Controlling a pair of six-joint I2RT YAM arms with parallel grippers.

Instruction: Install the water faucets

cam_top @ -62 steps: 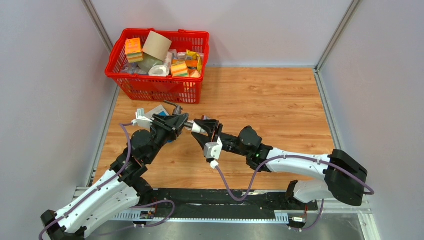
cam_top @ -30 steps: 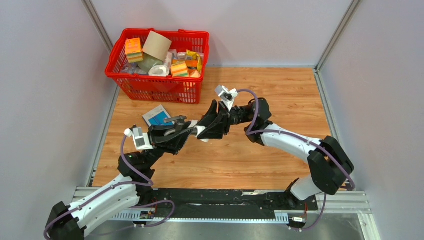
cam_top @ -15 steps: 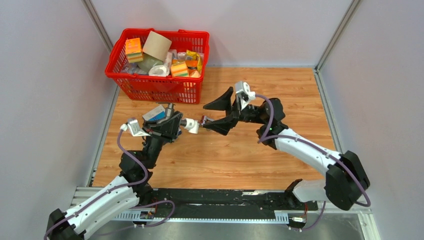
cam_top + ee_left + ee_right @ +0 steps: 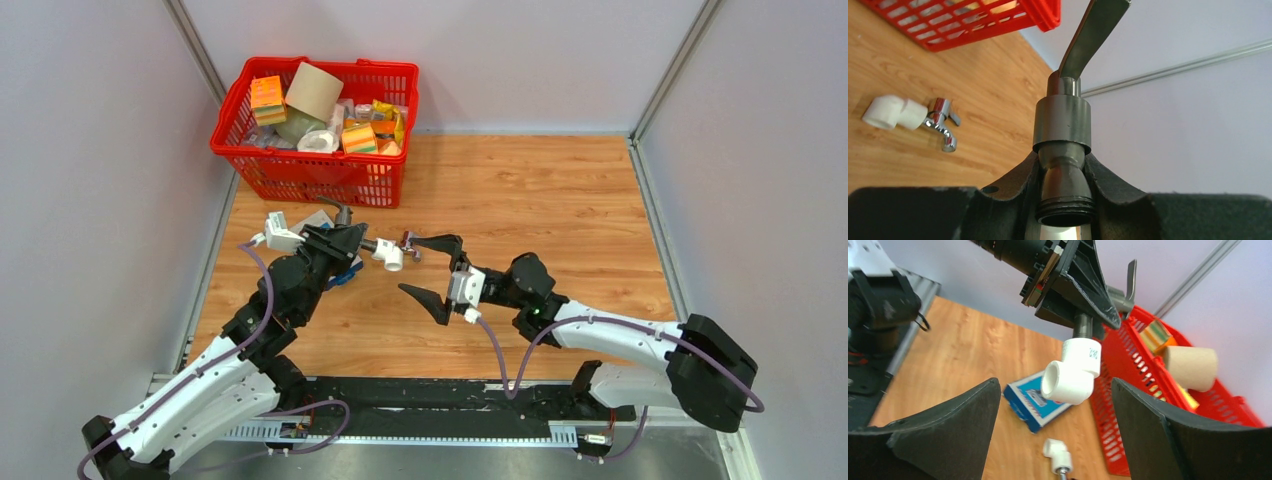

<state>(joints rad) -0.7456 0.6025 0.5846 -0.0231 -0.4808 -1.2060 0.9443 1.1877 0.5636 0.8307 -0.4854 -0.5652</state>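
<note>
L jaws: clamped on body of dark grey faucet [image 4: 1062,122], lever handle pointing away from wrist cam. White elbow [image 4: 1071,374] sits on faucet's other end, held clear of bench [image 4: 520,190]. R jaws: wide apart, empty. In R wrist view, fingers [image 4: 943,425] stand either side of that elbow, no contact. Chrome faucet [image 4: 943,125] w/ own white fitting [image 4: 890,112] lies on bench near the held assy, untouched. Blue-and-white box [image 4: 1030,400] lies flat on bench just beyond, partly hidden by L arm in top view. Red basket [image 4: 300,170] w/ misc. items sits at far-left corner.
</note>
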